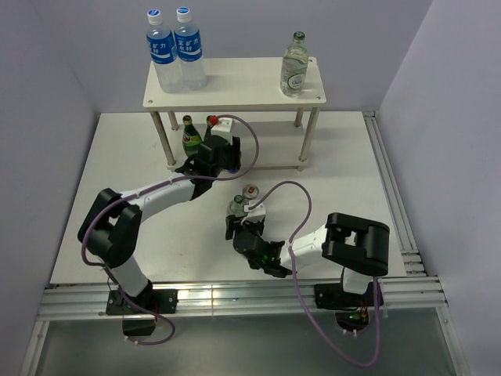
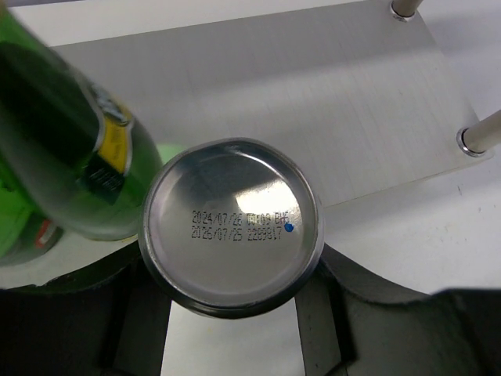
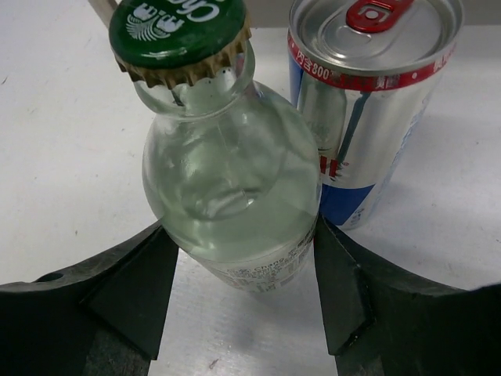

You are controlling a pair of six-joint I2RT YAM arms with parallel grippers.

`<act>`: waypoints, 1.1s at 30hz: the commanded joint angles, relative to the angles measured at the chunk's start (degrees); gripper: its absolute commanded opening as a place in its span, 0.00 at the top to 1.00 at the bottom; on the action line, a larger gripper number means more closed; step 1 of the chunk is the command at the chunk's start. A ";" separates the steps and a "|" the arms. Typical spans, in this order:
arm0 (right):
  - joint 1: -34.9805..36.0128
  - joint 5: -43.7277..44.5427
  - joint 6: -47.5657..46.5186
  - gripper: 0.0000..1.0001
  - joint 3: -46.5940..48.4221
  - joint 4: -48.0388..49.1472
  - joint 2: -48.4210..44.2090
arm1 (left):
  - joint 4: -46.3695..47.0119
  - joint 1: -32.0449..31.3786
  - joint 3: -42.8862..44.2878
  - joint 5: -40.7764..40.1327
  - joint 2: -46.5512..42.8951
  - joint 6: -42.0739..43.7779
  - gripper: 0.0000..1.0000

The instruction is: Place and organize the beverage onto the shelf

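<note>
Top view: the left hand [image 1: 217, 139], at the shelf's [image 1: 235, 82] lower tier, pinches a can [image 1: 213, 121]. The right hand [image 1: 237, 222] clamps a clear bottle [image 1: 237, 205] upright mid-counter [image 1: 344, 180].
Left wrist: the can's base faces the camera, printed "2024/07/26" and "2026/07/25".
Right wrist: the clear bottle's green cap points up. A second can [image 3: 368, 102] stands just beside it, rim marked "800".

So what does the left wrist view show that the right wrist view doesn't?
Only left wrist: the gripped can seen base-on with its printed date code, a dark green bottle with a yellow label beside it, and the lower board of the shelf with two legs. Only right wrist: the clear bottle with its green cap, and a standing can close beside it. Both: black jaws flanking a drink, over the white table.
</note>
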 commanded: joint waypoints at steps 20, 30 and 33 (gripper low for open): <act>3.93 5.76 15.32 1.00 -7.83 -13.09 -7.64 | 9.04 -0.20 18.69 2.67 15.65 2.01 1.00; 7.10 7.87 19.63 1.00 -8.36 -19.34 -8.79 | 7.99 -0.12 21.86 -1.28 19.79 2.36 0.94; 7.54 8.40 20.07 1.00 -7.92 -20.31 -8.44 | 7.72 -0.29 22.30 -1.72 20.49 2.63 0.74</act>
